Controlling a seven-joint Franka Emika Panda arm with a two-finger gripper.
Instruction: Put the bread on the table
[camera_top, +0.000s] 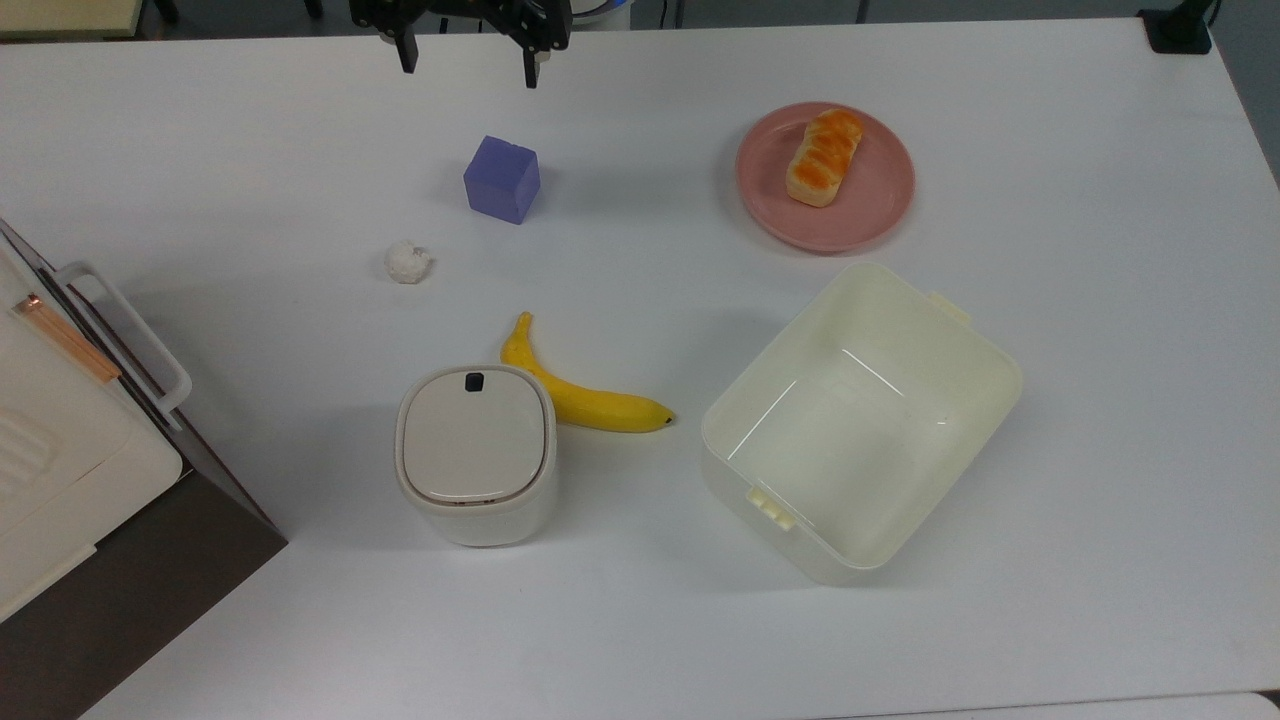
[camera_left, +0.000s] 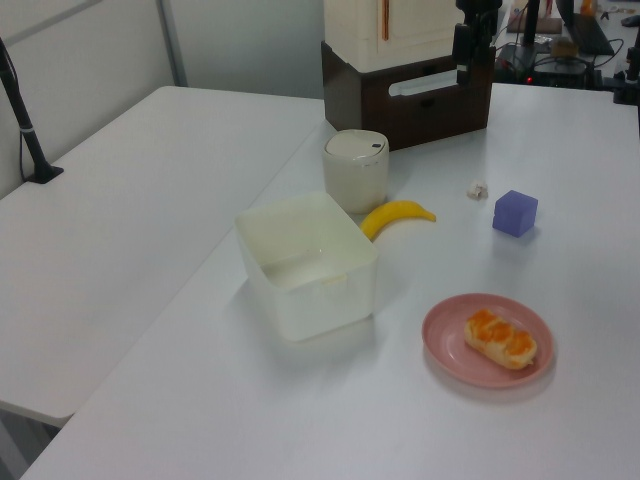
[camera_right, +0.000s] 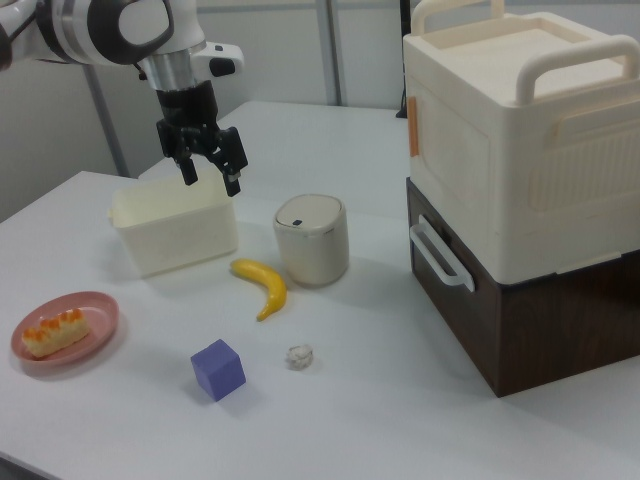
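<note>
Nearest the top view's lower edge sits the cream tub (camera_top: 862, 420), and beyond it the bread (camera_top: 824, 157) lies on the pink plate (camera_top: 880, 215), not yet on the table (camera_top: 1080, 400). Its long axis runs roughly toward and away from the arm's side. The gripper (camera_top: 466, 66) hangs high, fingers spread wide and empty, well off to the top view's left of the bread, above the purple cube (camera_top: 501, 179).

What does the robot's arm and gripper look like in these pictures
The arm is glossy white with rounded segments and dark grey to black joint bands. A silvery wrist section leads down to an all-black gripper with two short, slim black fingers. No markings or loose cables can be made out.
</note>
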